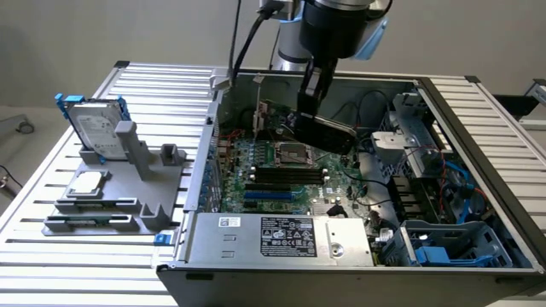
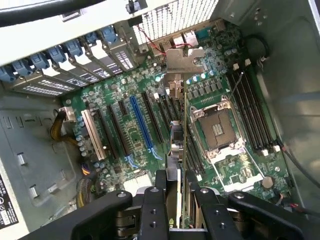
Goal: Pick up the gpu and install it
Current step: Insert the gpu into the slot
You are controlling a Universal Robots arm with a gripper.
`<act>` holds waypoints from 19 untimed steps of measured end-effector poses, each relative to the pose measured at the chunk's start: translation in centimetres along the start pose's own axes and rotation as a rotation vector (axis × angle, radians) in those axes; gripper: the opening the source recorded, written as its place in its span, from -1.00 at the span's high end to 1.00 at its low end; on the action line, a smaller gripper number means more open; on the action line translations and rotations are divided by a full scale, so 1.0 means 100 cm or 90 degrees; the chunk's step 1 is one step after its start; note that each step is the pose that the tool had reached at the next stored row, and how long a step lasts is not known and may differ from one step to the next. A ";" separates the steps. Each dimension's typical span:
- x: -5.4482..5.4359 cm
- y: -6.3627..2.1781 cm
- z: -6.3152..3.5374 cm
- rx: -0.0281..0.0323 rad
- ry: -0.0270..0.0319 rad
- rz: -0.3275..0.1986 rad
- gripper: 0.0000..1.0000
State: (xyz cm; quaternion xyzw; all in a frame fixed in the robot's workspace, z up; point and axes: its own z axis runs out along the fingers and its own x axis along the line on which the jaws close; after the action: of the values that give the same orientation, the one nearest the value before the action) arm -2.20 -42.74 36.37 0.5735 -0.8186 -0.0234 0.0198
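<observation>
One graphics card point(image 1: 328, 133) held inside one open computer case point(image 1: 471, 128).
My gripper point(image 2: 176, 187) is clamped on the card's edge above the motherboard point(image 2: 125, 145), near one blue slot point(image 2: 142, 125) and one processor socket point(image 2: 217, 127).

The gpu point(image 1: 328, 134) hangs in the pincer point(image 1: 307, 110) above the motherboard point(image 1: 273, 160) inside the case point(image 1: 465, 147).

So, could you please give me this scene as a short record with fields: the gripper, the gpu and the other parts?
gripper: shut on the gpu, inside the open computer case
gpu: held on edge, tilted, above the motherboard; looks not yet seated
hard drive: upright in the grey stand, outside the case, on the exterior view's left
</observation>
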 end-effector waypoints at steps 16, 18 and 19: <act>0.002 -0.0018 0.0164 -0.0043 0.0106 -0.157 0.47; 0.002 -0.0018 0.0177 -0.0041 0.0120 -0.181 0.47; 0.002 -0.0019 0.0182 -0.0040 0.0128 -0.192 0.47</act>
State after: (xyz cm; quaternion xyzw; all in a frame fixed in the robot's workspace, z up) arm -2.21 -42.97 34.54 0.6904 -0.7226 -0.0230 0.0261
